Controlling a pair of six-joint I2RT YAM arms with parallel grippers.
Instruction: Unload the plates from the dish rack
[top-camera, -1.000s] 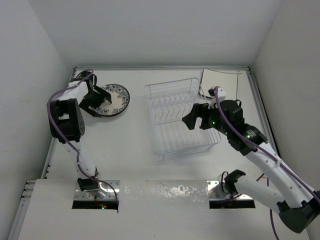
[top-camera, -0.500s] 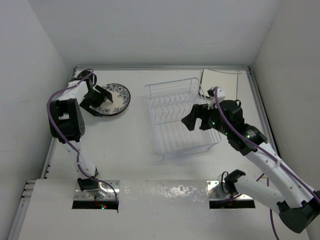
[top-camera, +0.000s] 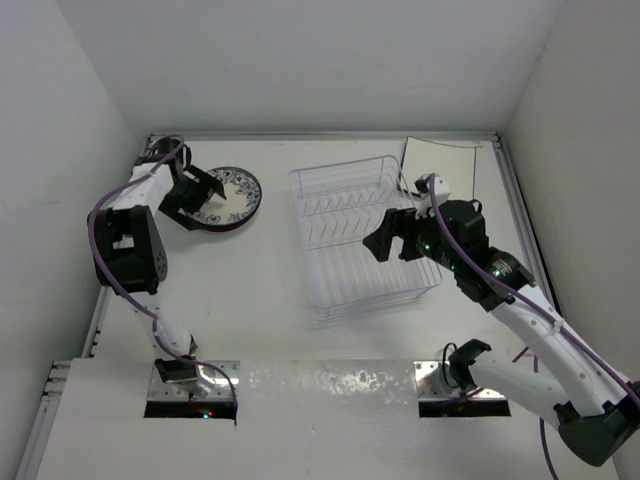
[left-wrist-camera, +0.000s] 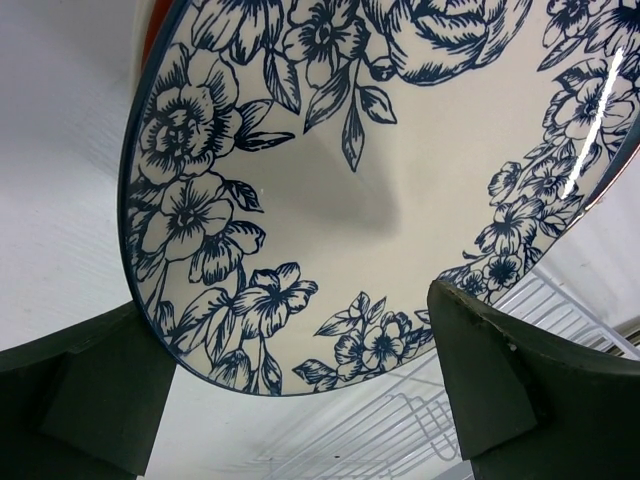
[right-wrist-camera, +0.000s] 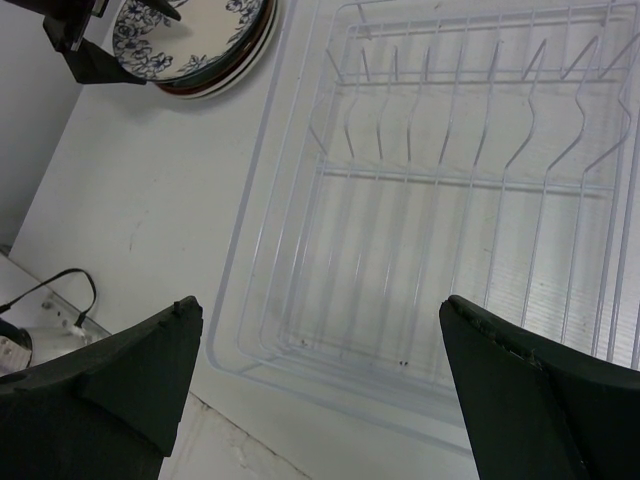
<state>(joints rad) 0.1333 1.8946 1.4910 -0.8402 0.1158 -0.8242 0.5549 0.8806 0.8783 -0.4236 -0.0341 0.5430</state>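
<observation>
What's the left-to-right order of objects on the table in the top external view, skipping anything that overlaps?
floral plate on top of a stack → dish rack → square white plate at the far right corner.

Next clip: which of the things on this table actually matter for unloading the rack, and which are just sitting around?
Part of the job:
- dish rack, no plates in it
- floral plate, on top of a stack
- plates beneath it
- square plate, white, by the far wall

Just lying about:
- black cable near the arm bases
- metal base plates
</observation>
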